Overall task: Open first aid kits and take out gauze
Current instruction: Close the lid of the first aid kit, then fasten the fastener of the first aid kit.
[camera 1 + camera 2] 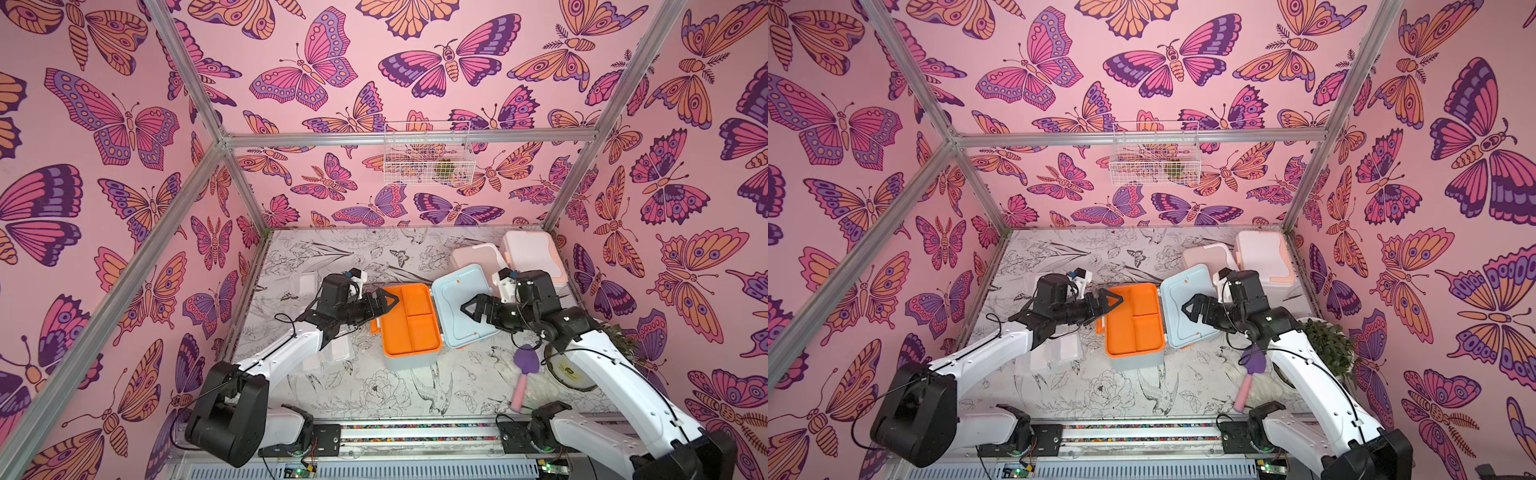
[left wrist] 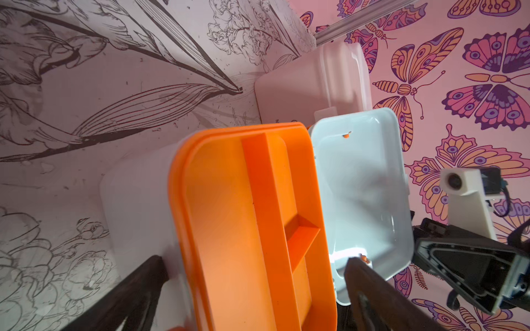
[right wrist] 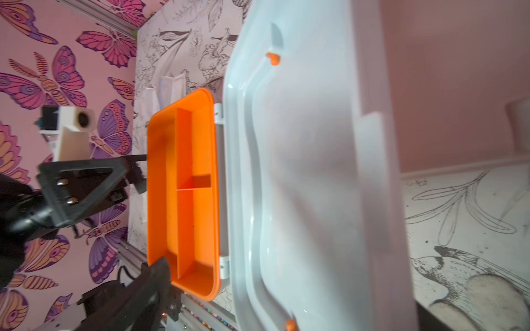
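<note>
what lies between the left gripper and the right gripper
The open light blue kit: its orange tray by the left gripper, its flipped-back lid under the right gripper. Both top views show it.

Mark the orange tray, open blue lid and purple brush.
orange tray (image 1: pixel 395 326): in a top view, long compartment floor.
blue lid (image 1: pixel 446 299): in a top view, inner face.
purple brush (image 1: pixel 526 360): in a top view, head.
</note>
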Robot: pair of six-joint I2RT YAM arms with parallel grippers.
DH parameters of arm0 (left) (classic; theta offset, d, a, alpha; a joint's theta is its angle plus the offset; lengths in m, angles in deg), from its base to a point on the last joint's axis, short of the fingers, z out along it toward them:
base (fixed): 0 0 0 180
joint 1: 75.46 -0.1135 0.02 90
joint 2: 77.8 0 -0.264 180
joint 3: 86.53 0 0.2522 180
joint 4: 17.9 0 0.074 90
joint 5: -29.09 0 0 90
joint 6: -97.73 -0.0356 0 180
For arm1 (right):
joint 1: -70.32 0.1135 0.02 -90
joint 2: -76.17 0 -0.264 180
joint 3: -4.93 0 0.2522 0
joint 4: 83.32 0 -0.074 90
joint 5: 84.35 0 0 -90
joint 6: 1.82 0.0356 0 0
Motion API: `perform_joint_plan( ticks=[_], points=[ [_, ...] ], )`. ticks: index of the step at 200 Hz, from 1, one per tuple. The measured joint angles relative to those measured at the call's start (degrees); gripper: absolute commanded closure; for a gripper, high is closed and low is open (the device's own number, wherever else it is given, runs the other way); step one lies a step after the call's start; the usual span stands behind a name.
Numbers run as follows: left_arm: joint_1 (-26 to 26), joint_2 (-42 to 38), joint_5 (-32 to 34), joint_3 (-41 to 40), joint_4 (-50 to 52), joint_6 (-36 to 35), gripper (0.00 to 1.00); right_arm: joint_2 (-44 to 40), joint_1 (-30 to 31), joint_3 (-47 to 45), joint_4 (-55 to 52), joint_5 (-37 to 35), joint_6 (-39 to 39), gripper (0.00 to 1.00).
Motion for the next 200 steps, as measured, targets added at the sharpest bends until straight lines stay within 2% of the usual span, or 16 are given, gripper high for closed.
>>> perform_joint_plan(
  ticks=[17, 37, 60, 80, 104, 140, 200],
  points=[
    [0.7, 0.6, 0.7, 0.0, -1.5, 0.2, 0.00, -1.3, 2.0, 1.2, 1.6, 0.7, 1.3, 0.01],
    [1.8, 1.7, 0.3, 0.0, -4.1, 0.9, 0.00, -1.3, 7.7, 3.5, 4.7, 1.9, 2.0, 0.01],
    [3.5, 1.8, -1.4, -1.0, -6.6, 1.9, 0.00, 2.1, 15.6, 6.1, 7.6, 3.1, 2.3, 0.01],
    [2.8, -0.7, -1.4, -3.9, -7.3, 2.7, 0.00, 5.0, 19.5, 7.1, 8.4, 3.3, 2.2, 0.01],
    [-0.3, -10.6, 1.8, -8.8, -3.1, 3.1, 0.00, 5.5, 20.4, 7.1, 8.2, 2.3, 2.2, 0.01],
    [-1.5, -23.3, 5.9, -9.2, 4.9, 1.3, 0.00, 3.8, 20.5, 7.1, 8.2, 0.4, 2.0, 0.01],
    [-1.9, -30.9, 10.1, -9.0, 16.4, -1.6, 0.00, 3.7, 20.5, 7.1, 6.8, -4.2, 1.1, 0.01]
  ],
)
